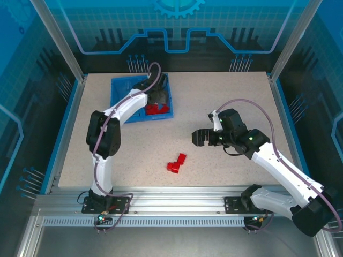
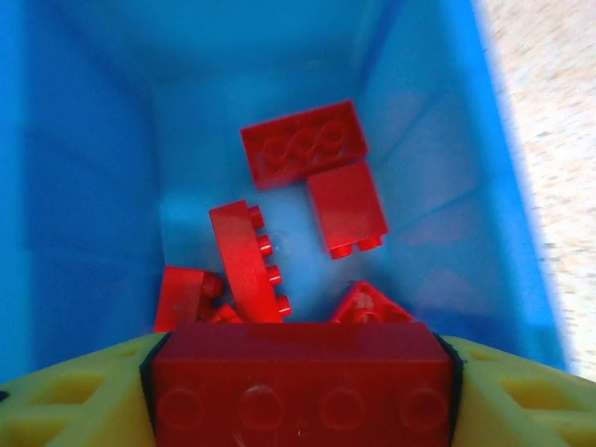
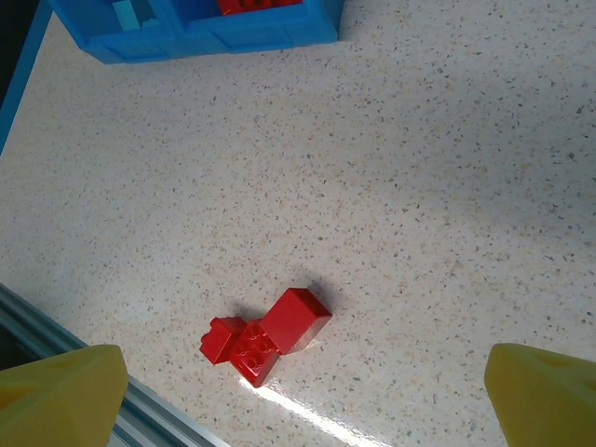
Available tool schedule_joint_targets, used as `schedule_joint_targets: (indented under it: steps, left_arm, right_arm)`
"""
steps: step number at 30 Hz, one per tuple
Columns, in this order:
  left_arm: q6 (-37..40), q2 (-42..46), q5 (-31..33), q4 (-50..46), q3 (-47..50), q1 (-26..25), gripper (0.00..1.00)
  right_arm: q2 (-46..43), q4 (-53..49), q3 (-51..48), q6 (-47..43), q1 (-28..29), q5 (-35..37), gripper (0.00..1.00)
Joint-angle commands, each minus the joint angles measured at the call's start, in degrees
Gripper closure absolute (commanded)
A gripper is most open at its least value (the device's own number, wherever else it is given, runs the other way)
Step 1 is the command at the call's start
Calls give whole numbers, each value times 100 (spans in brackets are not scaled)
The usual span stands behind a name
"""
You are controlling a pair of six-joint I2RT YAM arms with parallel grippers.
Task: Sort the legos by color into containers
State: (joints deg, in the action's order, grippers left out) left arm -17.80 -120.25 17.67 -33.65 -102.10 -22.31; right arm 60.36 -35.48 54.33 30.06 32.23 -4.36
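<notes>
Plainly, the left gripper point(image 1: 154, 97) hangs over the right-hand compartment of the blue tray point(image 1: 114, 101). Its yellow fingers point(image 2: 65, 400) pinch a red brick point(image 2: 303, 368) by its two short ends, so the brick's long axis runs straight across from one finger to the other. Directly below, inside the same compartment, lie several more red legos point(image 2: 303, 144), tumbled at odd angles, some on edge. The left arm's coming move turns on this: the held brick sits within the compartment's walls, red above red. I judge that simply spreading the fingers would drop it in its proper place, with no sideways travel needed. The compartment to the left holds at least one light blue lego point(image 3: 126, 13).

On the counter point(image 1: 225, 101) lies a small cluster of red pieces point(image 1: 176, 162), touching one another, near the front edge. The right gripper point(image 1: 199, 137) hovers above the counter, empty, with its fingers point(image 3: 545, 400) spread wide. In the top view the cluster lies toward the arm bases and a little to the left of that gripper. In the right wrist view it sits between the two fingers, somewhat left of centre. Its long axis runs diagonally, oblique to the line along which the fingers close. The right arm is much the nearer, since the left gripper is well apart at the tray. Picking one piece cleanly would likely call for a turn of the wrist on the way down, or the fingers may catch or nudge its neighbours.
</notes>
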Motion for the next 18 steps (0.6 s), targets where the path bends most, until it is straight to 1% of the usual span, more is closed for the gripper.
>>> schedule_joint_targets:
  steps: [1, 6, 11, 14, 16, 18]
  left_arm:
    - [-142, -95, -128, -252, -362, 33, 26]
    - [-139, 28, -202, -236, -384, 38, 18]
    - [-83, 451, -376, -223, -280, 33, 19]
    - [-58, 1121, -854, -12, 102, 16, 20]
    - [46, 1809, -1305, 412, 661, -25, 19]
    - [305, 2697, -1748, 948, 1428, -88, 20]
  right_arm:
    - [-129, -51, 234, 39, 99, 137, 0]
    - [-117, -68, 270, 23, 125, 168, 0]
    - [-8, -5, 212, -20, 174, 172, 0]
    - [139, 13, 115, -231, 285, 269, 0]
    - [315, -2, 75, -462, 458, 381, 0]
    - [644, -53, 119, -743, 675, 431, 0]
